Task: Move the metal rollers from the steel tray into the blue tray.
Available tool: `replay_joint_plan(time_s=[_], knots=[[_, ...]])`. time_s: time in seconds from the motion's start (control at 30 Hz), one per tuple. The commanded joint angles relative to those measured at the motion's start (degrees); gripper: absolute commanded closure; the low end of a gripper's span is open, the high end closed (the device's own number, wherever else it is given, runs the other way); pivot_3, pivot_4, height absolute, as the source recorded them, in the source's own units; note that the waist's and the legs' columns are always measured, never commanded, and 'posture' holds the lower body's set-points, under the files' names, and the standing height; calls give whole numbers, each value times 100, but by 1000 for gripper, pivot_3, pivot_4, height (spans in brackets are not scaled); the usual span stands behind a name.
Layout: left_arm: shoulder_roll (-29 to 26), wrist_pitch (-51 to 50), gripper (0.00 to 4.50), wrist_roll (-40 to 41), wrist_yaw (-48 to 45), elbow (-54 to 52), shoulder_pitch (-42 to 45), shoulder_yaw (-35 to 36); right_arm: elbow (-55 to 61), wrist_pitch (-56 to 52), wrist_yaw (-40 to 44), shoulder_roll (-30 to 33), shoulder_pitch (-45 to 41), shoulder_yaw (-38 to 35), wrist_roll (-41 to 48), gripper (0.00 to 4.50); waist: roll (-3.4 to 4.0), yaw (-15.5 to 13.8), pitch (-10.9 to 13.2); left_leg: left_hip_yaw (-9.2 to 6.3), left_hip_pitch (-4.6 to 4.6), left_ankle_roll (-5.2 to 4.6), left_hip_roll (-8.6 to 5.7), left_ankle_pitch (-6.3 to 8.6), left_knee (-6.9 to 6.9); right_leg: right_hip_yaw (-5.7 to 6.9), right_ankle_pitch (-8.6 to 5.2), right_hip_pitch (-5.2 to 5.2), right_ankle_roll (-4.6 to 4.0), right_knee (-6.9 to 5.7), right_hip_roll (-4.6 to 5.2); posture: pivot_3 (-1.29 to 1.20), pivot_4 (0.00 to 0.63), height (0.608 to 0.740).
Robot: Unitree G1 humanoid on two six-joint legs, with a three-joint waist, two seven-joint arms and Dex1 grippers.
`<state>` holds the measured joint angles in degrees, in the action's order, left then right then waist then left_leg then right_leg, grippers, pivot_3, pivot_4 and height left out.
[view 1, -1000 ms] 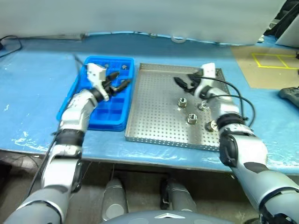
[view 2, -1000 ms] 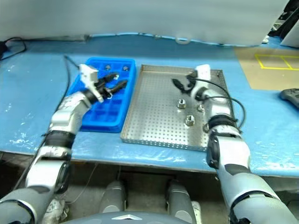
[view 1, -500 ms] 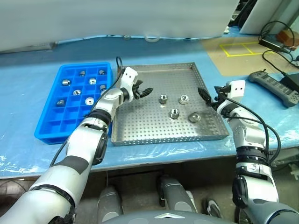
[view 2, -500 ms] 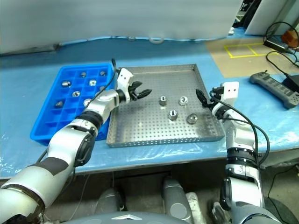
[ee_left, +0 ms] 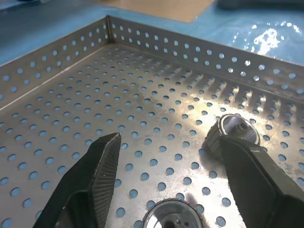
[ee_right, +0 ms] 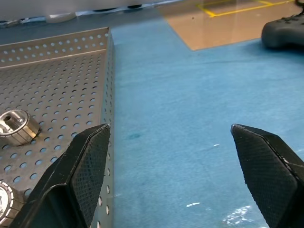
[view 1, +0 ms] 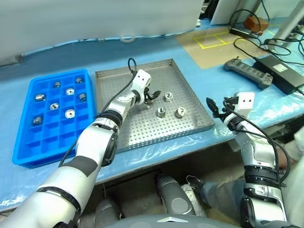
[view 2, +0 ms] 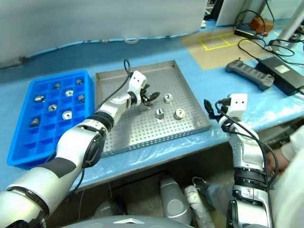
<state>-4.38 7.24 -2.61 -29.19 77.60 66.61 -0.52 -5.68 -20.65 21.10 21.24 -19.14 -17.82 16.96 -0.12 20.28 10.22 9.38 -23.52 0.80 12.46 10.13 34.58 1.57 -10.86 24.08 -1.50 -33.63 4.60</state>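
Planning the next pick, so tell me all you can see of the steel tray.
The steel tray is a shallow grey metal rectangle with a perforated floor and a low perforated rim. It lies flat on the blue table cover, right beside the blue tray. Four rollers stand on its floor, around the middle and towards the right. The open left tool hovers over them.

Roller [ee_left: 171,219] cut off (bottom edge)
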Motion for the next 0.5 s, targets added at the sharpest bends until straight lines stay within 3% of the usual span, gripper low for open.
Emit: replay_joint_plan(time_s=[0.03, 0.13, 0.27, 0.3, 0.5], knots=[[-73, -190, 953, -261, 394, -8, -72, -56, 272, -13, -64, 74, 9, -86, 97, 257, 0, 79, 0, -1, -6, -4, -2, 2, 1, 6, -3, 0, 5, 1, 4, -936, 150, 740], [-86, -459, 1339, -340, 785, 7, -205, 17, 242, 17, -103, 84, -12, -87, 85, 221, 0, 167, 0, -1, -14, -21, -10, 12, 8, 8, -11, 0, 20, 2, 12, -935, 150, 740], [-121, -552, 2528, -205, 866, -45, -305, 233, 137, 75, -125, 64, -49, -46, 75, 221, 3, 289, -2, -2, -15, -41, -56, 23, 10, 16, -18, -5, 31, 2, 60, -909, 150, 740], [-137, -557, 2651, -137, 839, -67, -334, 312, 62, 105, -128, 47, -90, -12, 54, 221, 3, 311, -2, -1, -18, -53, -65, 30, 23, 12, -19, -7, 32, 2, 70, -895, 150, 740], [-299, -443, 2650, 884, 52, -461, -272, 1283, -855, 402, 110, -229, -938, 350, 36, 221, -2, 457, 1, -1, -38, -82, -95, 46, 65, 15, -10, -12, 47, 4, 115, -706, 150, 740]])
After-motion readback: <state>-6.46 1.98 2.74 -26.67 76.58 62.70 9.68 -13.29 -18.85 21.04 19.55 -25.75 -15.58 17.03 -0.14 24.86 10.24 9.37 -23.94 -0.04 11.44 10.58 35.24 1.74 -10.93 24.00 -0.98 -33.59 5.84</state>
